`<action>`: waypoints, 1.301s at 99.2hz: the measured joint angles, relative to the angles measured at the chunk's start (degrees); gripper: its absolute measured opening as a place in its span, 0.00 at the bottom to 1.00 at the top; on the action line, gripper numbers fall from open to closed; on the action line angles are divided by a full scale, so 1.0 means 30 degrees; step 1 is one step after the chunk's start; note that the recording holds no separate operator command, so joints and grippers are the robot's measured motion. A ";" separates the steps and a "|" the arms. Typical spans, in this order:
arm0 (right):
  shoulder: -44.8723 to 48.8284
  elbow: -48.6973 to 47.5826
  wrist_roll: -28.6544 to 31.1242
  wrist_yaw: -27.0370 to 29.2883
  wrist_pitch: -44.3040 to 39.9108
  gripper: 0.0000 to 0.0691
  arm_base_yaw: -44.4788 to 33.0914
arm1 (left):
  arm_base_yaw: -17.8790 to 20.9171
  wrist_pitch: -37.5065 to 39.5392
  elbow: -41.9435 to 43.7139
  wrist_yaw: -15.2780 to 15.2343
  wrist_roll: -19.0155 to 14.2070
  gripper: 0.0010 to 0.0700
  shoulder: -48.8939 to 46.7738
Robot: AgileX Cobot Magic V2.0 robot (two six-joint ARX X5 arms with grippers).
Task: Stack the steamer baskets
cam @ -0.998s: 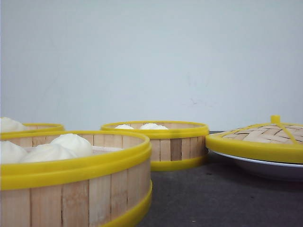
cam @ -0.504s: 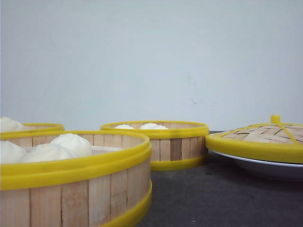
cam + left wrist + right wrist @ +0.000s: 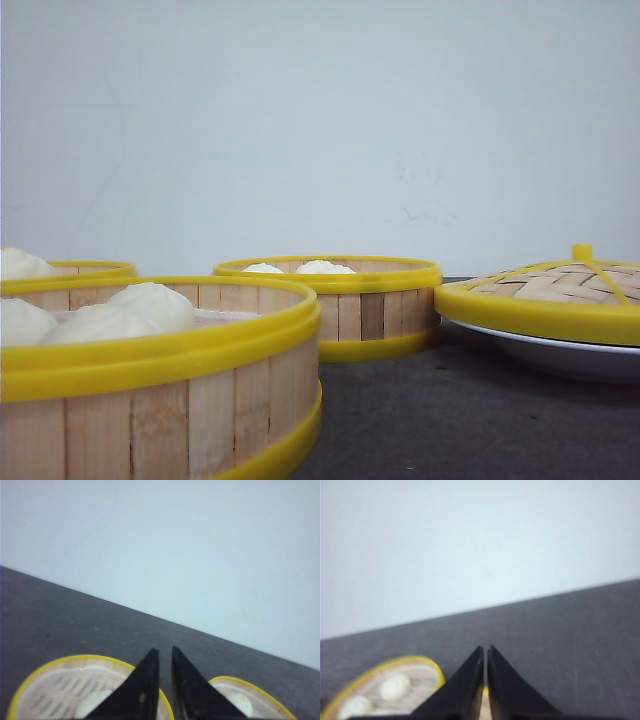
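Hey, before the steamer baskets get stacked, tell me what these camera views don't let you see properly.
- Far-left steamer basket, front view: mostly hidden behind the near basket and cut by the left edge.
- White plate, front view: covered by the lid; what lies beneath is hidden.
- Left gripper and right gripper, wrist views: nearly closed fingers block parts of the baskets below.
- Both arms: absent from the front view.

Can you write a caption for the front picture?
Three bun-filled yellow-rimmed bamboo steamer baskets beside a woven domed lid.

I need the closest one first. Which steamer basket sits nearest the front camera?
The big steamer basket at lower left; the middle and far-left ones sit behind it.
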 joint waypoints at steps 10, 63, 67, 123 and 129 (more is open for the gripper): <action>0.2208 0.2667 -0.0619 -0.0066 -0.2135 0.01 0.0000 | 0.0000 -0.2331 0.2368 0.0022 0.1508 0.01 0.2084; 1.2262 0.7555 -0.4065 -0.0182 -0.8721 0.01 0.0000 | 0.0000 -0.7053 0.5595 0.0080 0.5646 0.01 1.0309; 1.2546 0.7555 -0.4226 -0.0182 -0.8706 0.01 0.0007 | 0.0000 -0.7038 0.5595 0.0087 0.5705 0.01 1.0528; 1.4309 0.7555 -0.4532 -0.0707 -0.7599 0.84 0.0066 | 0.0000 -0.6572 0.5595 0.0080 0.5763 0.65 1.1016; 1.4870 0.7555 -0.4393 -0.1566 -0.6768 0.84 0.0277 | 0.0000 -0.6411 0.5595 0.0080 0.5763 0.66 1.1016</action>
